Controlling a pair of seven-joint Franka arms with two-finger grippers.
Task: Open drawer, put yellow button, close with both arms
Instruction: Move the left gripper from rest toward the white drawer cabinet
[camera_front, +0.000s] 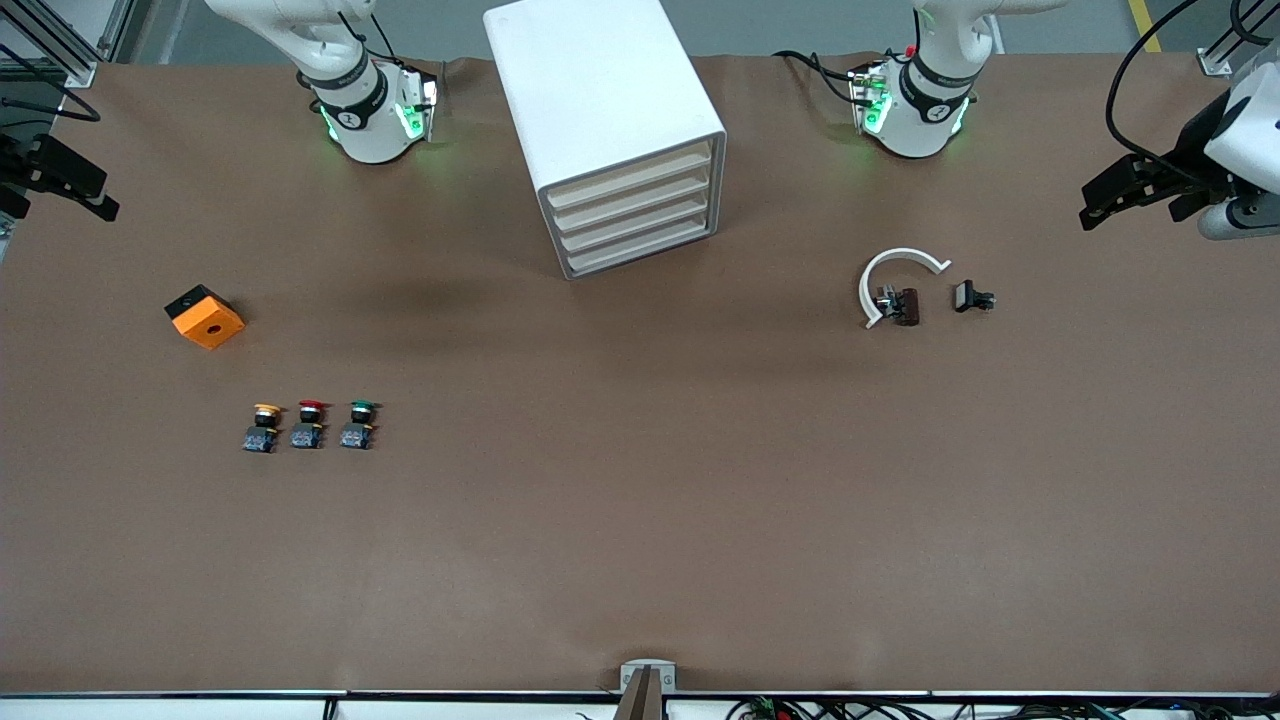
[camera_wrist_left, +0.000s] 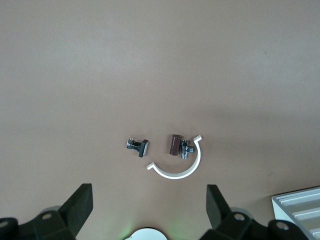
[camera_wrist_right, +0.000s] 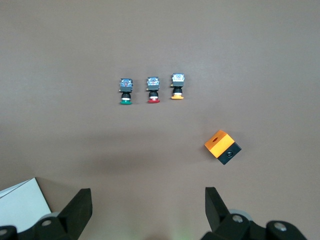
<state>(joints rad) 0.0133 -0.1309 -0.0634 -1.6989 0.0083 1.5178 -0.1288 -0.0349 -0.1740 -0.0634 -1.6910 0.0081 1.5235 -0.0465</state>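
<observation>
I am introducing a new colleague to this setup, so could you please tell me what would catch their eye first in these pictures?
The white cabinet with four shut drawers stands mid-table between the two arm bases. Toward the right arm's end, nearer the front camera, lies a row of three pushbuttons, the yellow button outermost, with an orange block beside them. Toward the left arm's end lie a white curved clip and small dark parts; the left claw and right claw hang open above.

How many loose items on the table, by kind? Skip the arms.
Pushbuttons: 3, yellow button, red button, green button
Orange box: 1
White curved clip: 1
Small dark parts: 2, brown part, black part
Cabinet: 1, drawer shut
Total: 8
</observation>
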